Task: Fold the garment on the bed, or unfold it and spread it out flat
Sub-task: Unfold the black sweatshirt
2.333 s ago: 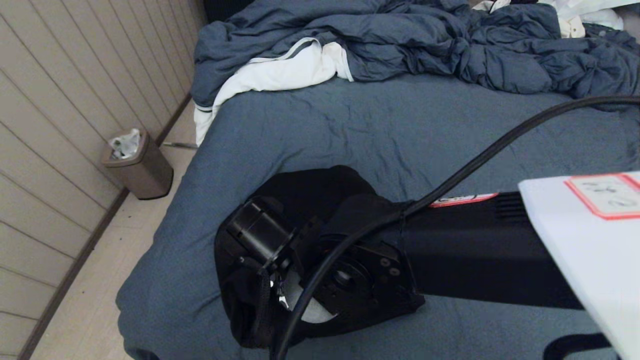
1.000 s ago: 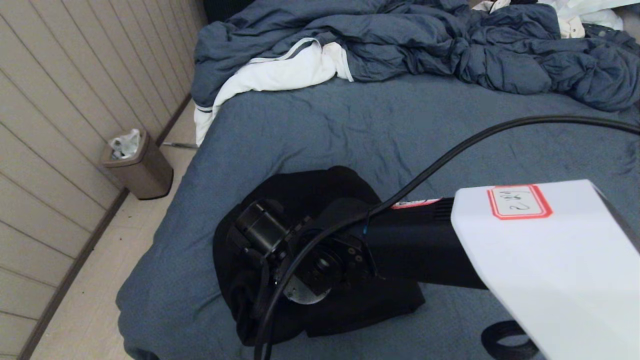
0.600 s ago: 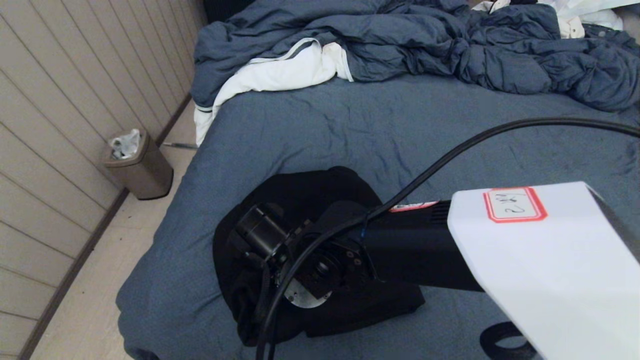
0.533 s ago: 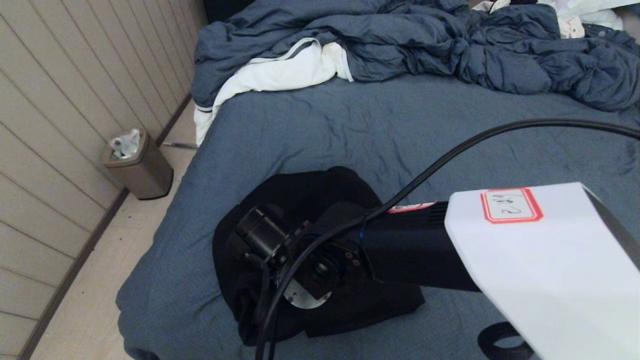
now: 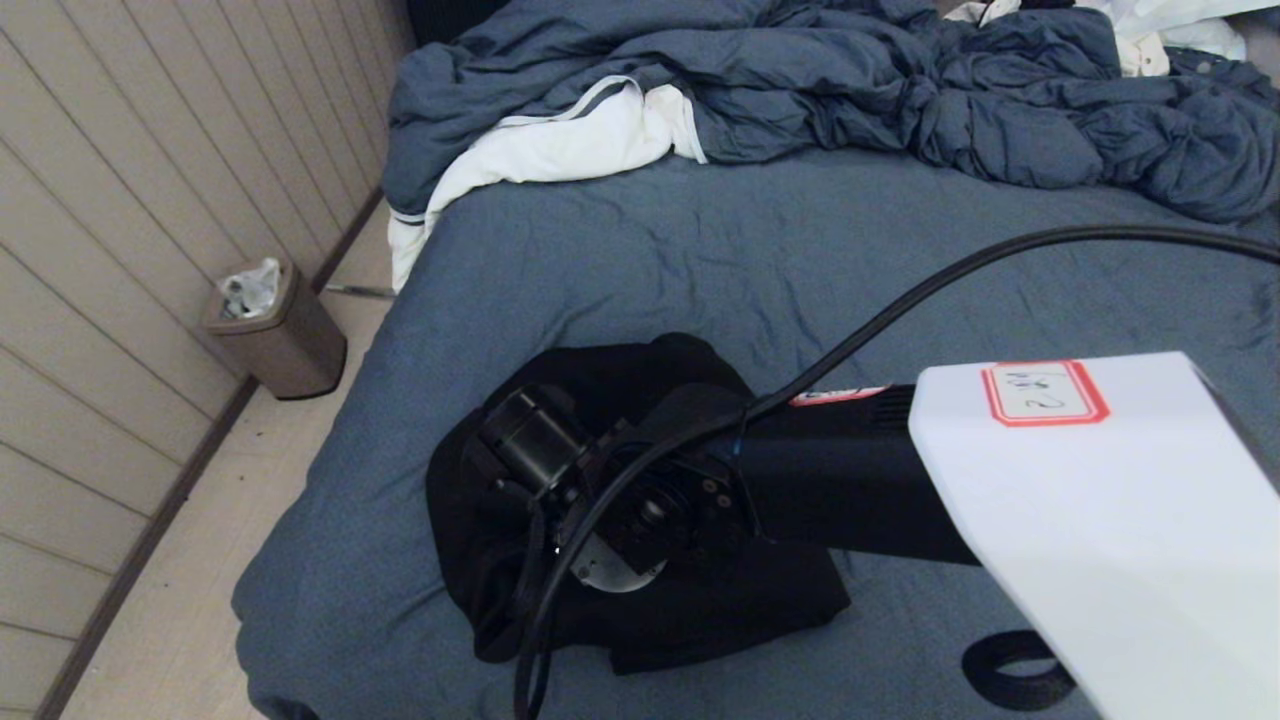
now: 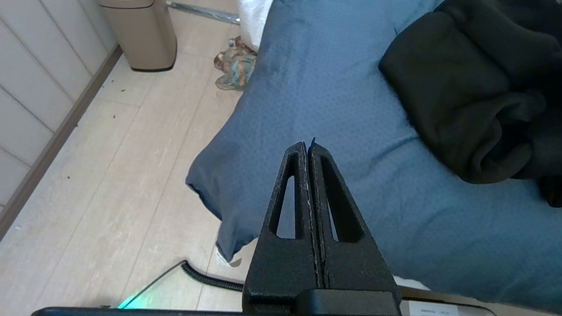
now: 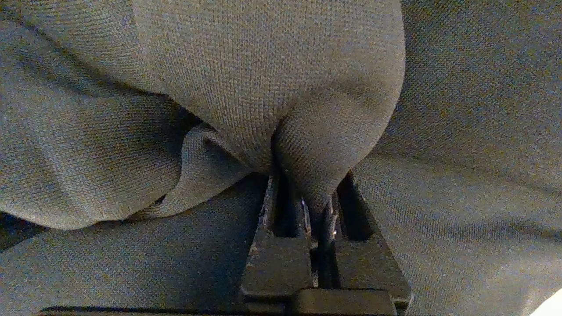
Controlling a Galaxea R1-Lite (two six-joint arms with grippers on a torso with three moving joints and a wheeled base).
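The black garment (image 5: 620, 375) lies bunched in a heap on the near-left part of the bed (image 5: 760, 260). My right arm reaches across from the right, and its wrist (image 5: 640, 510) sits on top of the heap and hides the fingers. In the right wrist view my right gripper (image 7: 307, 193) is shut on a bulging fold of the garment (image 7: 285, 79). My left gripper (image 6: 306, 147) is shut and empty. It hovers over the bed's near-left corner (image 6: 316, 101), apart from the garment (image 6: 461, 101).
A rumpled blue-grey duvet (image 5: 900, 90) and a white cloth (image 5: 560, 145) fill the far end of the bed. A brown bin (image 5: 275, 330) stands on the floor by the panelled wall. The arm's black cable (image 5: 900, 310) arcs over the sheet. A black loop (image 5: 1010, 670) lies at near right.
My right arm was already over the heap and its wrist has since shifted slightly down and sideways. The garment's near-left edge has drawn in with it.
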